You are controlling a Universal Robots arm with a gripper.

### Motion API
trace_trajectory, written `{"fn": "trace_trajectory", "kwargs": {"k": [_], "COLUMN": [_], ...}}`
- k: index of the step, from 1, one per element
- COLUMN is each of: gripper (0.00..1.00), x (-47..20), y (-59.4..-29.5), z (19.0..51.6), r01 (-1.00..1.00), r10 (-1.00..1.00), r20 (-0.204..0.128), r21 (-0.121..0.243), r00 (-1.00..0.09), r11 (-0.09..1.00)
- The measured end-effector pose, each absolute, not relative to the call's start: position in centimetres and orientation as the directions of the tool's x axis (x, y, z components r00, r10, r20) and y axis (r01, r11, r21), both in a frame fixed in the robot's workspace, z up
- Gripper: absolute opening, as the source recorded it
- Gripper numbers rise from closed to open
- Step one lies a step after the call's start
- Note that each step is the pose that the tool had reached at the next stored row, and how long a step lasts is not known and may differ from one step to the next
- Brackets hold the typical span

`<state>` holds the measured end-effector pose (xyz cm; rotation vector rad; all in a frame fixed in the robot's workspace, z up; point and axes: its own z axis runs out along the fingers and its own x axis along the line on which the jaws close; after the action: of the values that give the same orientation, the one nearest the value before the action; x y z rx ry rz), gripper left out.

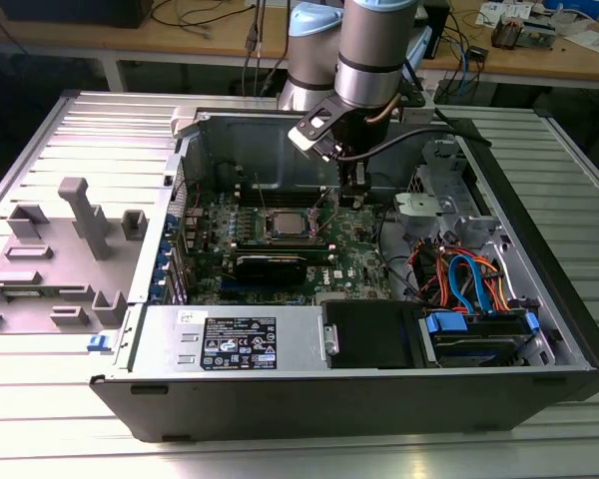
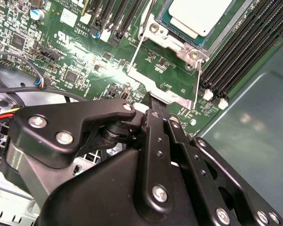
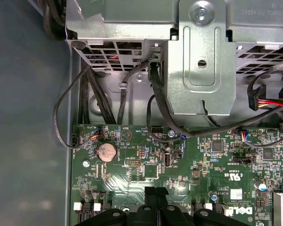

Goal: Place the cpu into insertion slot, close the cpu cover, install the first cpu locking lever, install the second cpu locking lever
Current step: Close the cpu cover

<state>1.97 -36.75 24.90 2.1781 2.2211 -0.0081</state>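
Cpu (image 2: 198,16) sits in insertion slot (image 2: 154,29); arm (image 1: 377,45) upright beside.

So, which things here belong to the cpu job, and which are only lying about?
Job in hand: cpu, seated in the insertion slot; cpu cover; claw, close to that cover.

Just lying about: coin battery; blue cables; grey fixture; long black card.

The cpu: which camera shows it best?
The second wrist view: the cpu is close up, partly cropped, its pale metal top plain. In the exterior view it is a tiny square on the green board.
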Motion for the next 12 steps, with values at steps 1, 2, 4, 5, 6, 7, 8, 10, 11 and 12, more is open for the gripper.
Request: {"fn": "trace_trajectory", "kwargs": {"k": [1,2,4,5,6,7,8,10,11,12], "gripper": [0.11,0.11,0.11,0.11,0.11,0.11,0.11,0.11,0.11,0.11], "x": [2.0,1.9,1.6,1.4,1.3,1.2,1.1,1.0,0.9,0.8], "y": [-36.8,-36.8,-36.7,-36.8,-36.8,-36.8,-36.8,-36.8,-36.8,-36.8], "z": [24.9,24.9,24.9,24.9,24.9,24.9,24.9,24.9,24.9,24.9], "r01": [1.0,1.0,1.0,1.0,1.0,1.0,1.0,1.0,1.0,1.0], "r10": [0.999,0.999,0.999,0.999,0.999,0.999,0.999,0.999,0.999,0.999], "r20": [-0.026,-0.026,-0.026,-0.026,-0.026,-0.026,-0.026,-0.026,-0.026,-0.026], "r21": [0.018,0.018,0.018,0.018,0.018,0.018,0.018,0.018,0.018,0.018], "r00": [-0.019,-0.019,-0.019,-0.019,-0.019,-0.019,-0.019,-0.019,-0.019,-0.019], "r11": [0.02,0.02,0.02,0.02,0.02,0.02,0.02,0.02,0.02,0.02]}}
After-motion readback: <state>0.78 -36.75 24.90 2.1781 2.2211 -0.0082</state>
